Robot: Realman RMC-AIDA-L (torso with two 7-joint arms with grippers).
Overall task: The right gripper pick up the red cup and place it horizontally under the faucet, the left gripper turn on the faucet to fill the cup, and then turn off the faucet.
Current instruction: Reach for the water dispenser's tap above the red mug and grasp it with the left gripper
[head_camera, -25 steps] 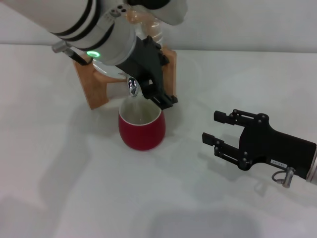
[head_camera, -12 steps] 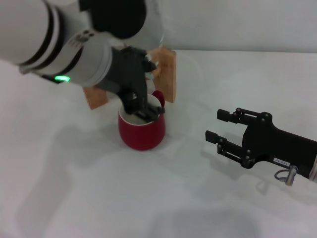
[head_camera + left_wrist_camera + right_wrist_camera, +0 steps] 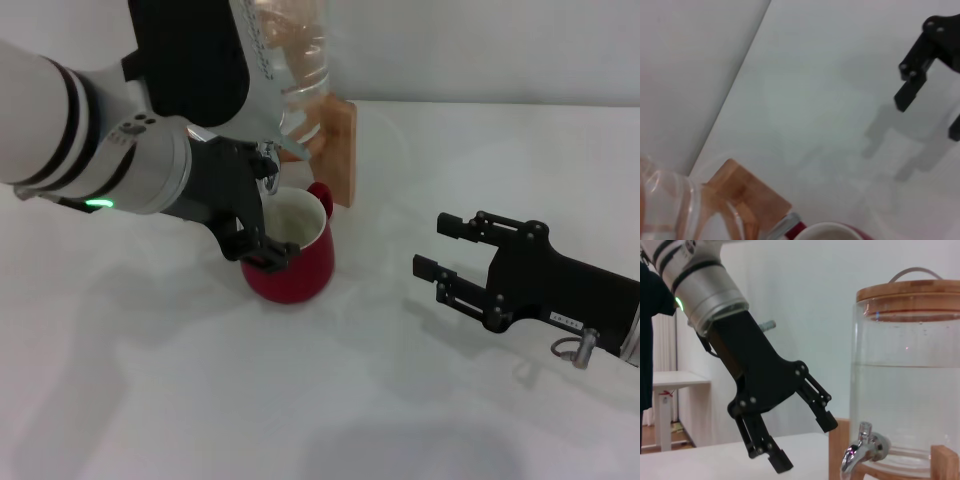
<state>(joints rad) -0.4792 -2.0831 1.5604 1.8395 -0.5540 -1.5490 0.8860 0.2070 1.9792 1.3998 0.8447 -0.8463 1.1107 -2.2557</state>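
Note:
The red cup stands upright on the table under the faucet. Its off-white inside shows and its handle points to the back right. The faucet sits low on the clear water jar. My left gripper is open and empty, with its claw just at the cup's left rim. It also shows in the right wrist view, with its prongs apart, beside the faucet. My right gripper is open and empty, low over the table to the right of the cup.
The jar has a wooden lid and rests on a wooden stand behind the cup. In the left wrist view the stand and the cup's rim show, with the right gripper's fingers farther off.
My left gripper has drawn back from the faucet, down and to the left, past the cup's mouth to its left rim. The right gripper has hardly moved.

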